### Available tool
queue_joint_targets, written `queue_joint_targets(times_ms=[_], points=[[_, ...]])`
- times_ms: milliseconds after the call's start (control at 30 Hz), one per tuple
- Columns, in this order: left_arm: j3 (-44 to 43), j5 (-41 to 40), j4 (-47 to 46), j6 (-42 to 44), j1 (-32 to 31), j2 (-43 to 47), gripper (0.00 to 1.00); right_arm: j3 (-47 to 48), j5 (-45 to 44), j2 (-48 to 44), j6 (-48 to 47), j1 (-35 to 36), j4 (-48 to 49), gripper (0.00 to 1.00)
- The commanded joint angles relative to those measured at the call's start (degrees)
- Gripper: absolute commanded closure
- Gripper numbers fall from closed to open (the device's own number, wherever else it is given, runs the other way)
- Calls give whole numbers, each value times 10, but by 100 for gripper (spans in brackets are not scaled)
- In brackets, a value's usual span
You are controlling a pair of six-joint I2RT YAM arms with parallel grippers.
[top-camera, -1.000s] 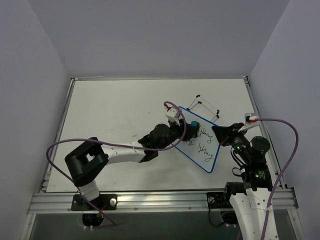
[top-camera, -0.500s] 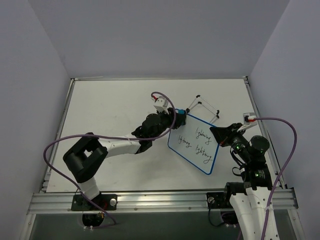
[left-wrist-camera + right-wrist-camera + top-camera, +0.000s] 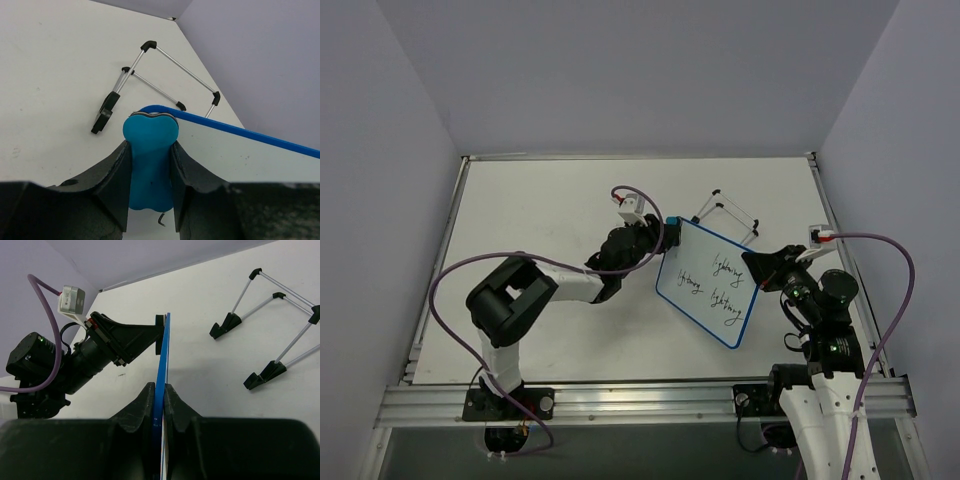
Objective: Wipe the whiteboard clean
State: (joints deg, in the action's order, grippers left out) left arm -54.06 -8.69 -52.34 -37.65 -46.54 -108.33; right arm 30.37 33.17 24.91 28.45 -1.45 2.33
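Left wrist: left tool [image 3: 150, 167] clamps the eraser [image 3: 150, 131] at the whiteboard [image 3: 240, 155] corner. Its writing [image 3: 715, 282] lies toward the right tool [image 3: 160, 392], which pinches the opposite edge.

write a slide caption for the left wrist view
Left jaws hold a blue bone-shaped eraser at the corner of the blue-rimmed whiteboard, wire stand on the table behind.

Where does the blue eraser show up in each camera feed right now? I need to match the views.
Top external: eraser mid-frame, at the whiteboard's upper-left corner.
Left wrist: eraser bottom centre, held in the left gripper.
Right wrist: above centre, edge-on at the left gripper's fingertips, just left of the whiteboard's edge.
Shared landmark: the wire stand beyond the board.
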Motion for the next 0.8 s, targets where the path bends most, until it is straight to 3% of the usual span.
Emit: queue_joint_targets(times_ms=[0,200,500,633,767], points=[[21,47,12,-8,-31,0,98,11,82,-8,13,11,80,100],[46,31,29,-11,-85,33,98,3,79,-14,23,11,94,100],[113,15,-21,-46,-145,66,98,2,88,-19,27,11,94,100],[119,-19,26,-23,-135,94,98,1,88,-21,28,12,92,100],[120,4,34,-16,-75,86,98,4,94,-20,30,14,94,100]])
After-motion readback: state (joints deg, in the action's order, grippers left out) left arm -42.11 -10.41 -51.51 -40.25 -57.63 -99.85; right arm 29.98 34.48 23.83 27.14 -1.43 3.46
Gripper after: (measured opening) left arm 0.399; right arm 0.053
